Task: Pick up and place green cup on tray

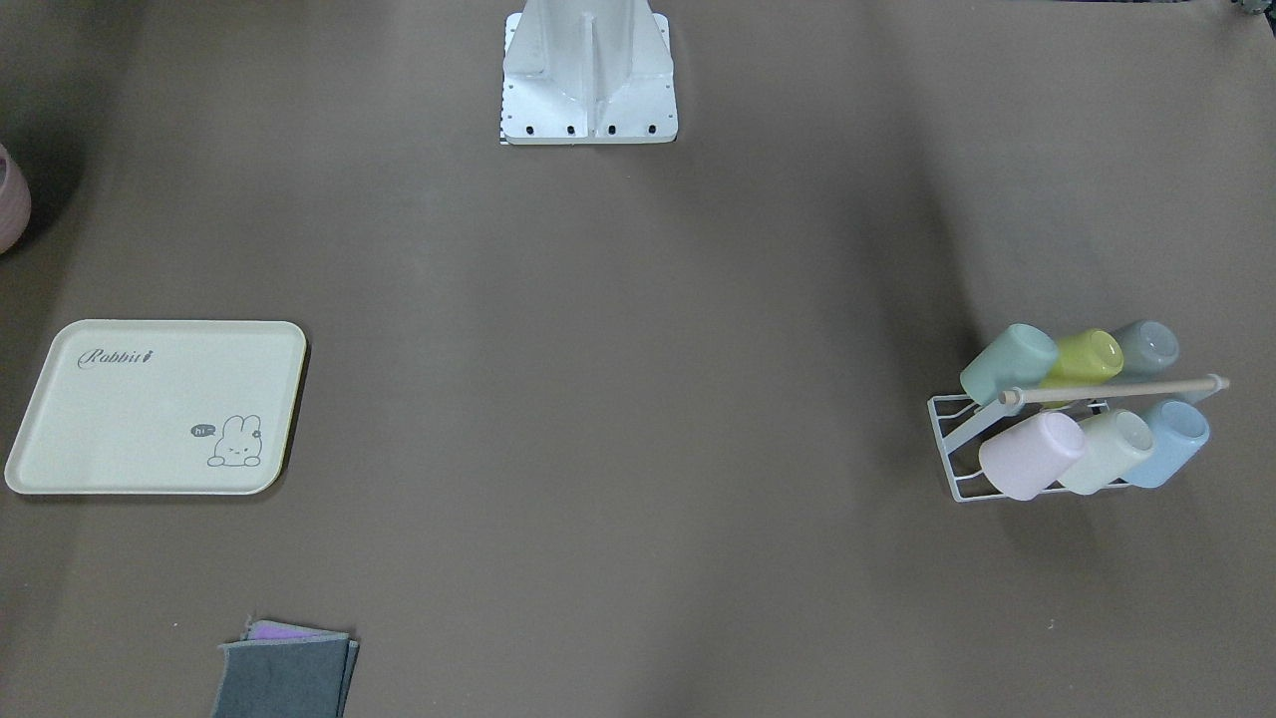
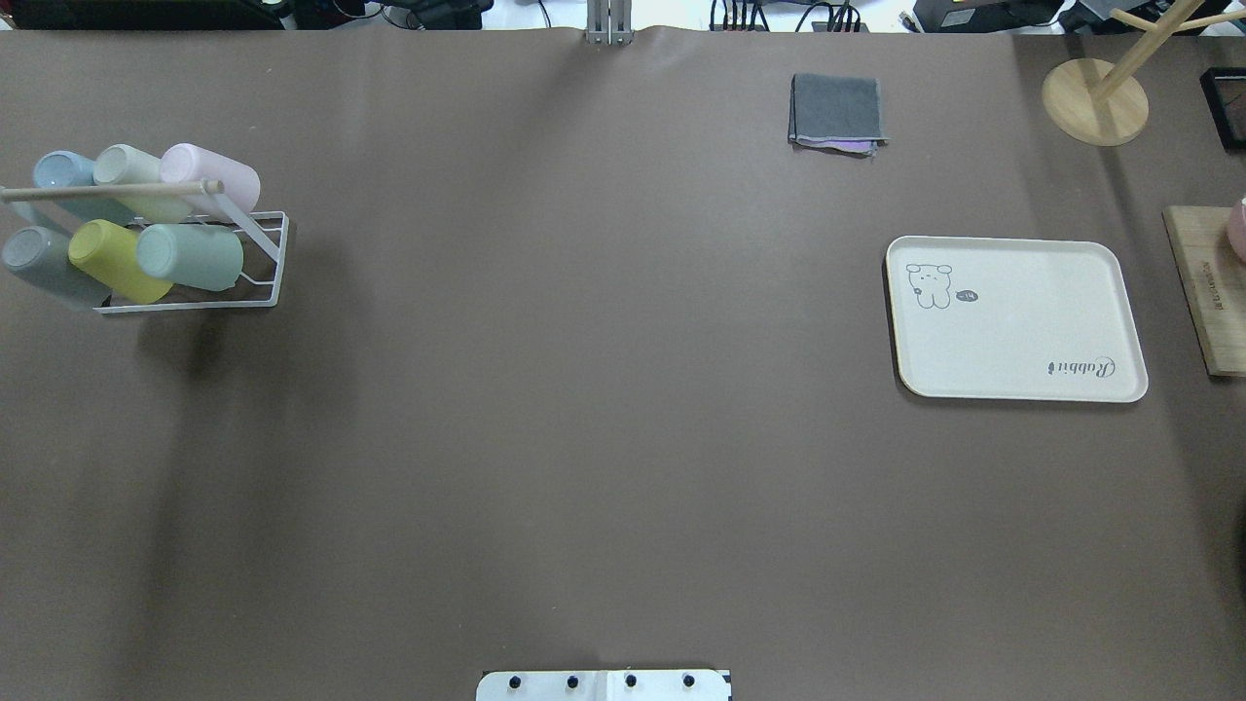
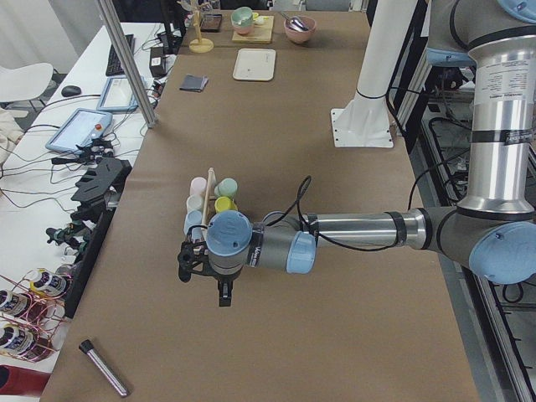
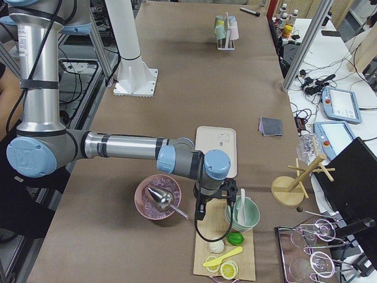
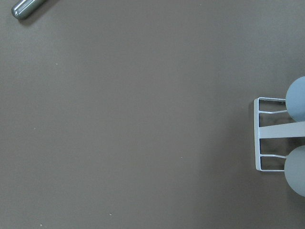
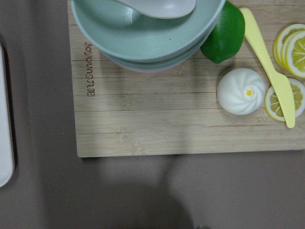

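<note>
The green cup [image 2: 190,256] is a mint tumbler lying tilted in a white wire rack [image 2: 268,282] with several other pastel cups, at the table's left end; it also shows in the front view [image 1: 1009,361]. The cream tray [image 2: 1017,331] with "Rabbit" lettering lies bare at the right end and shows in the front view [image 1: 150,419]. My left gripper [image 3: 203,280] hangs above the table beyond the rack's outer end; I cannot tell if it is open. My right gripper [image 4: 212,203] hovers over a wooden board [image 6: 167,124] beside the tray; I cannot tell its state.
A yellow-green cup [image 2: 117,261] and a pale whitish-green cup [image 2: 136,175] sit next to the green one. A folded grey cloth [image 2: 837,109] and a wooden stand [image 2: 1095,97] lie at the far edge. Stacked bowls [image 6: 143,33], a bun and lemon slices sit on the board.
</note>
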You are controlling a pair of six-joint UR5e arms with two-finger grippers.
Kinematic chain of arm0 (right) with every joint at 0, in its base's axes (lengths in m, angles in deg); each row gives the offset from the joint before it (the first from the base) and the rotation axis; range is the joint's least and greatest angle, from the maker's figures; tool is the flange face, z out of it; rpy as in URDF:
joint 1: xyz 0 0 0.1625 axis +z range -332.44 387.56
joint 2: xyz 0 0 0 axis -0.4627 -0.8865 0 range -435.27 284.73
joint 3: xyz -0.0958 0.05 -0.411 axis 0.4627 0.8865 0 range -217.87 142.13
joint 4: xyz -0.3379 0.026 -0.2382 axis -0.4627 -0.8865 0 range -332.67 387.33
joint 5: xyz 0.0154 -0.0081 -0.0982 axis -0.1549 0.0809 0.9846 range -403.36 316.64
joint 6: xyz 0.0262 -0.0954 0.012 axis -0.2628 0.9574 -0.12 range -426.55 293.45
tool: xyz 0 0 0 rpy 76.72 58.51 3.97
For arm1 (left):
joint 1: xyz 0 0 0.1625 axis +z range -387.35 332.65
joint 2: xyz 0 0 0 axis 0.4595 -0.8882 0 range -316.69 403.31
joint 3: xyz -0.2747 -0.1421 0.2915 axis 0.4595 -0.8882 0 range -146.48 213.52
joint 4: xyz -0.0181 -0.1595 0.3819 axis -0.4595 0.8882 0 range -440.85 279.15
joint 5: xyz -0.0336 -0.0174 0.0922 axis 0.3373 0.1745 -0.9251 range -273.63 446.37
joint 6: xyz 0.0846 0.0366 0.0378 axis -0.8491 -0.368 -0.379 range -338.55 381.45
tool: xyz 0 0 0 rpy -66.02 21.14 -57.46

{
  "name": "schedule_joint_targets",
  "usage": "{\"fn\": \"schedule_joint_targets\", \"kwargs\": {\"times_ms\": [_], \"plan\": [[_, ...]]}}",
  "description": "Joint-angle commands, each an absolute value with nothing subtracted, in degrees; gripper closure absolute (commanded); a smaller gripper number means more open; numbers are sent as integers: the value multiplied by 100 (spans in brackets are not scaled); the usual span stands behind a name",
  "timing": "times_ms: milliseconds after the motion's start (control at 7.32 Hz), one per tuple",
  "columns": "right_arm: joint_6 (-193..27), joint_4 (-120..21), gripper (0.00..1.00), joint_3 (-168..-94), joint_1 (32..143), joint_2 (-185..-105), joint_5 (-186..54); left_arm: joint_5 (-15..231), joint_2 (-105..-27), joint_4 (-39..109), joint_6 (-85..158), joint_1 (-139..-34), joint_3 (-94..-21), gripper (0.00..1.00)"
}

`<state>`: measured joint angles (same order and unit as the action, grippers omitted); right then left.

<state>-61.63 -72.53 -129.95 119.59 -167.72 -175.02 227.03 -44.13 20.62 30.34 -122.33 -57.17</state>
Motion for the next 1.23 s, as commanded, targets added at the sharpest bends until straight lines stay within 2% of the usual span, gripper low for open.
{"fn": "schedule_joint_targets", "kwargs": {"times_ms": [0, 547, 1094], "plan": [[-6128, -7190, 0, -12998, 11959, -16774, -17510, 22682, -4432, 2040, 3041, -12228, -5753, 2], [-6172, -7066, 0, -12990, 11906, -16774, -17546, 22620, -4467, 2031, 3094, -12219, -5815, 2], [-7047, -7075, 1, -13209, 11240, -16441, -17792, 22620, -4450, 2049, 3041, -12228, -5928, 2]]}}
